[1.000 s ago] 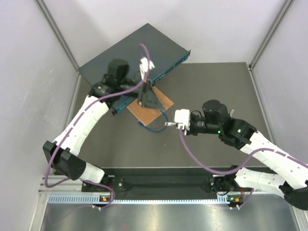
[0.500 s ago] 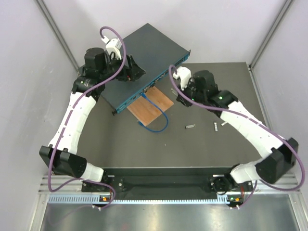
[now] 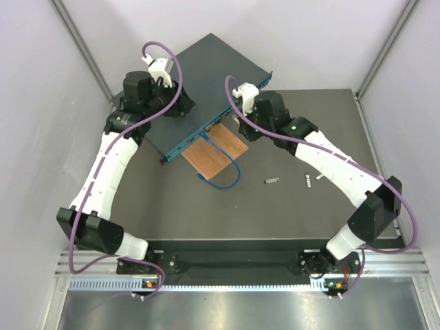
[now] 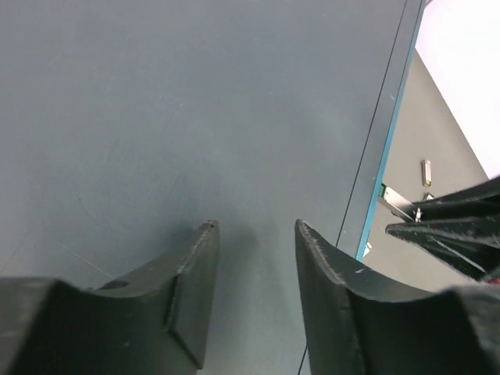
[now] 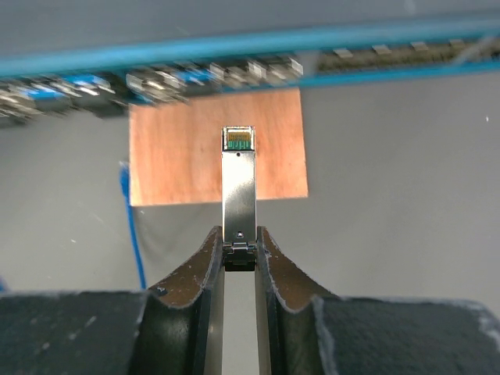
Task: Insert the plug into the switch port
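Silvery metal, slim and box-shaped: the plug [image 5: 239, 187], pinched by its tail in the right tool [image 5: 238, 238], jaws drawn narrow on it. Long axis straight out from the fingertips, green-and-gold contact edge at the far tip. Beyond that tip, dead ahead and a little higher in the wrist view: the switch [image 5: 234, 39], teal-blue front face running crosswise to the plug's axis, row of ports blurred, several seemingly taken by blue-tabbed connectors. Under the plug's nose, an orange-brown wooden board [image 5: 180, 148] flat on the counter [image 5: 391, 195], with a blue cable [image 5: 133, 226] off to the tool's left. Plug near the port face but apart from it, as far as can be told. Right arm clearly the nearer to the ports; left tool [image 4: 255, 228] half spread, gripping nothing, right over the switch's flat dark lid, contact impossible to tell. Likely next: line up with a free port, then push straight forward along the plug's own axis.
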